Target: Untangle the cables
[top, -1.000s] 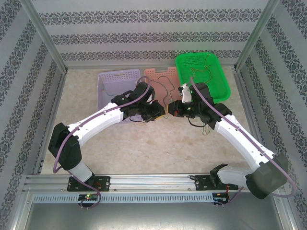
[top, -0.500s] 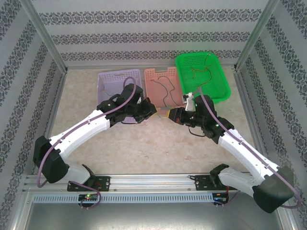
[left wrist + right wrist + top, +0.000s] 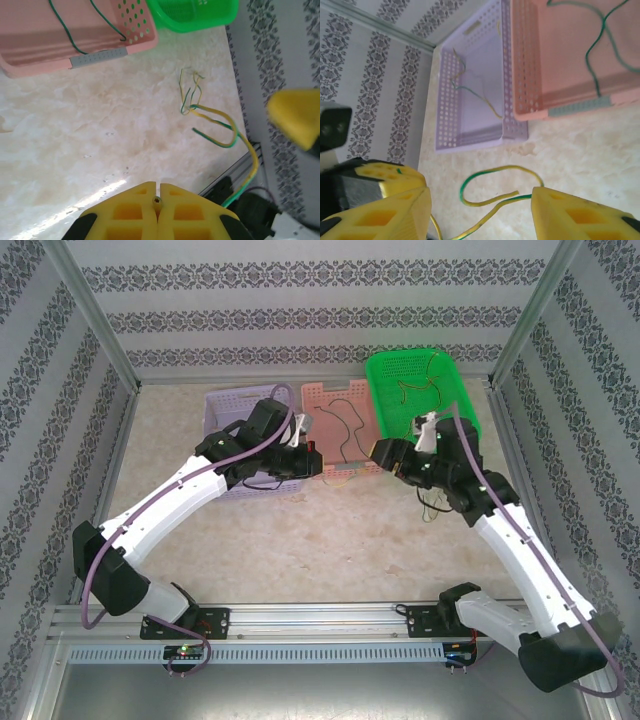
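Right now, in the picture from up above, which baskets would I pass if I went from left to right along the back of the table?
lilac basket → pink basket → green basket

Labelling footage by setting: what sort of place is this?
Likely a robot test cell, not a home: a table walled by patterned panels on metal posts, left arm and right arm bolted to a rail.

Open across tabletop [image 3: 320, 550], lower centre. Blocked at upper centre by lilac basket [image 3: 225, 410], pink basket [image 3: 320, 400], green basket [image 3: 400, 370]; loose cables [image 3: 432, 508] centre right.
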Robot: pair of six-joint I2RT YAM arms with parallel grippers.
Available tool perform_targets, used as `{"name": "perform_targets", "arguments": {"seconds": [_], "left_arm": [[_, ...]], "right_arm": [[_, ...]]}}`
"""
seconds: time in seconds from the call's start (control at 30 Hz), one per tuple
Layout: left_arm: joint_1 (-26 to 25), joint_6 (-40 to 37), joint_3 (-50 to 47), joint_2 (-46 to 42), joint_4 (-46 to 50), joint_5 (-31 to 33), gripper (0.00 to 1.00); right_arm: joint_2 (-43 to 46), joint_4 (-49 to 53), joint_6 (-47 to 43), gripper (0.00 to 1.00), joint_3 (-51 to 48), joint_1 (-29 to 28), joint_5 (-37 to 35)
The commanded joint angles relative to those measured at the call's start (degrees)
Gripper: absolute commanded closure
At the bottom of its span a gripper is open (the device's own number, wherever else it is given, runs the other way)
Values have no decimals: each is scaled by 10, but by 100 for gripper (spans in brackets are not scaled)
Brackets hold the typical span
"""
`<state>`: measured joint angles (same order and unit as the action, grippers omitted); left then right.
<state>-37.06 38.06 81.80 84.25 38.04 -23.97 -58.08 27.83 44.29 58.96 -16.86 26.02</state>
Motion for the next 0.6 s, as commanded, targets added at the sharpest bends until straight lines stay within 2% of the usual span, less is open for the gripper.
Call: {"name": "perform_targets", "arguments": {"seconds": [0.0, 0.13, 0.3, 0.43, 0.57], "left_arm": [[2, -88, 12, -9, 49, -10, 100], [1, -129, 17, -15, 61, -14, 100], [-3, -189, -6, -36, 56, -21, 100], [-5, -216, -20, -41, 62, -35, 100], [-9, -225, -16, -36, 76, -18, 100]], "right_arm": [[0, 76, -61, 44, 5, 31, 4], [-12, 114, -124, 44, 14, 34, -3], [-33, 110, -159, 47, -6, 31, 67], [-34, 96, -195, 49, -18, 4, 98], [-33, 119, -204, 50, 5, -23, 72]]}}
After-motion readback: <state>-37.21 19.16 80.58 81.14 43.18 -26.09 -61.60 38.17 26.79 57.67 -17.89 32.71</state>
